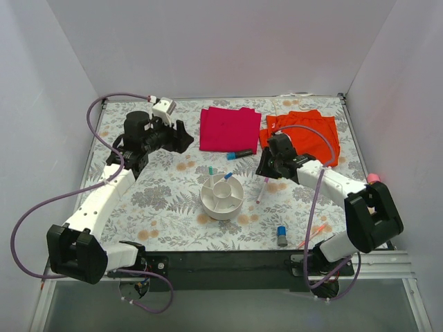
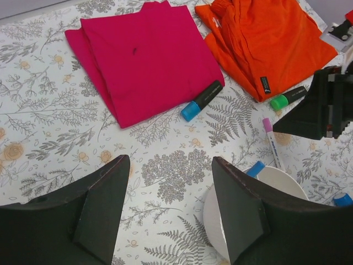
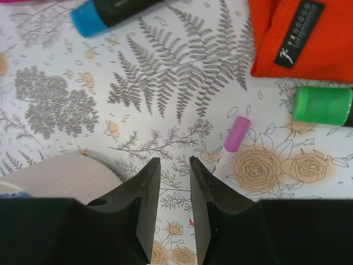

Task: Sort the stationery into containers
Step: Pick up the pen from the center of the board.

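Note:
The round white organizer (image 1: 223, 198) stands mid-table with a teal pen (image 1: 210, 172) and a blue-capped marker (image 1: 227, 176) in it. A black marker with a blue cap (image 1: 240, 154) lies by the magenta cloth. A pink-capped white pen (image 1: 262, 189) lies right of the organizer. A grey-blue cylinder (image 1: 282, 235) and a thin orange pen (image 1: 315, 232) lie near the front right. My left gripper (image 1: 183, 135) hangs open and empty (image 2: 171, 182) over bare table. My right gripper (image 1: 265, 169) has its jaws narrowly apart and empty (image 3: 175, 168), just left of the pink-capped pen (image 3: 237, 134). A green-capped marker (image 3: 322, 106) lies by the orange cloth.
A folded magenta cloth (image 1: 228, 128) and an orange cloth (image 1: 304, 131) lie at the back. A pink item (image 1: 374, 178) sits at the right edge beside my right arm. White walls close in the table on three sides.

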{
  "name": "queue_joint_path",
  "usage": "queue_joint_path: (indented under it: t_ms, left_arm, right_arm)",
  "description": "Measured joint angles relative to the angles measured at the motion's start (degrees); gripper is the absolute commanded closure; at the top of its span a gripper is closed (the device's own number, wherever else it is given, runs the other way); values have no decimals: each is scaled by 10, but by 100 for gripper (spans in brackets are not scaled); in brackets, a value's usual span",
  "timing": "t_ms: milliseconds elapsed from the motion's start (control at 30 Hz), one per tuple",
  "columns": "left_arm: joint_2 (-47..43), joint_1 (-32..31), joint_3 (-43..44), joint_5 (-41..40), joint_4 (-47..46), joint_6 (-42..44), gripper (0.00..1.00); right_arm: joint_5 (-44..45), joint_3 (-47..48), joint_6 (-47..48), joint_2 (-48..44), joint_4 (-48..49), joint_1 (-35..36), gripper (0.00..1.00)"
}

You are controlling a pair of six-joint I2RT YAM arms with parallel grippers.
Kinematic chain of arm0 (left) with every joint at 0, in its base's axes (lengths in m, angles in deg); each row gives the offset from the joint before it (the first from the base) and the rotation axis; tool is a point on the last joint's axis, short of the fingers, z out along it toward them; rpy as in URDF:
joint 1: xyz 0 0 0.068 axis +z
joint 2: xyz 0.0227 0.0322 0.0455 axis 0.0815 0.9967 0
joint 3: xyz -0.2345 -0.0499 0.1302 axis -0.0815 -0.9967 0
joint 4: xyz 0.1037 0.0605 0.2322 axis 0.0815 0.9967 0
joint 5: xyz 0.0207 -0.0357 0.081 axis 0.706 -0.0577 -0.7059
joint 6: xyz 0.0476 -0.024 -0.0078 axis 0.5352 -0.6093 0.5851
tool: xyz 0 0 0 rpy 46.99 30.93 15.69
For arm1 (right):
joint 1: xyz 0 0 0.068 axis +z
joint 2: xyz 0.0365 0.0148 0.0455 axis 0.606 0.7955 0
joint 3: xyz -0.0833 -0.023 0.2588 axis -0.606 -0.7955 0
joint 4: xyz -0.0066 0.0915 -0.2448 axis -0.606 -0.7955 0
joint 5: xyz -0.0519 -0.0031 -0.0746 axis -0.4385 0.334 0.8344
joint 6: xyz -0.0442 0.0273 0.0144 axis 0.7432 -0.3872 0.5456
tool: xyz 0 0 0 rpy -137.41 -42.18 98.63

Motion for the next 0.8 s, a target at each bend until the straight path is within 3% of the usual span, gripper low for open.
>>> queue_joint_path:
  t_ms: [133, 600, 667, 700, 800]
  left_arm:
    - [-4, 0, -15, 2, 9, 0, 39]
    - [-2, 0, -59, 6, 12, -2, 39]
    - [-1, 0, -63, 9, 8, -2, 39]
    - [0, 0, -64, 9, 6, -3, 39]
    - [6, 0, -67, 13, -1, -5, 40]
  right_arm:
    - [7, 0, -60, 48, -17, -14, 72]
    - [11, 14, -114, 96, -43, -21, 71]
    - [14, 22, -114, 96, -46, -21, 68]
    - [16, 27, -114, 96, -48, -21, 60]
    - [24, 38, -114, 96, -53, -21, 55]
